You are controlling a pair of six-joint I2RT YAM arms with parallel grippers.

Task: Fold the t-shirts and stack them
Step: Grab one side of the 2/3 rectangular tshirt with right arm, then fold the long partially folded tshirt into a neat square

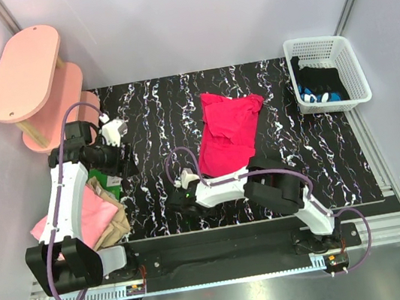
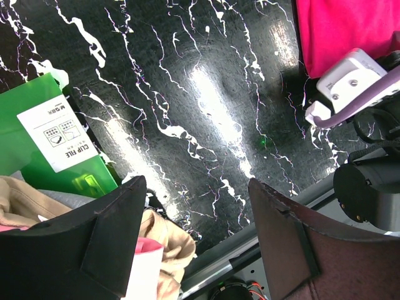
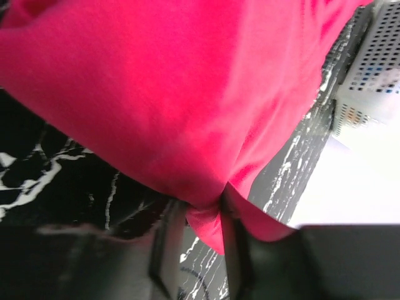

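Observation:
A crimson-pink t-shirt (image 1: 226, 132) lies rumpled on the middle of the black marbled table (image 1: 299, 149). My right gripper (image 1: 203, 178) is at its near edge. In the right wrist view the gripper (image 3: 199, 212) is closing on a fold of that shirt's hem (image 3: 187, 94). A light pink t-shirt (image 1: 81, 214) and a tan one (image 1: 116, 218) lie piled at the table's near left corner. My left gripper (image 1: 121, 165) hovers just beyond that pile. In the left wrist view it (image 2: 195, 185) stands open and empty over bare table, with the tan cloth (image 2: 169, 244) below its left finger.
A green clip file (image 2: 37, 137) lies under the left pile. A white basket (image 1: 351, 69) holding dark items stands at the far right. Pink oval shelves (image 1: 24, 71) stand off the far left corner. The right arm's wrist camera (image 2: 350, 78) shows near the left gripper.

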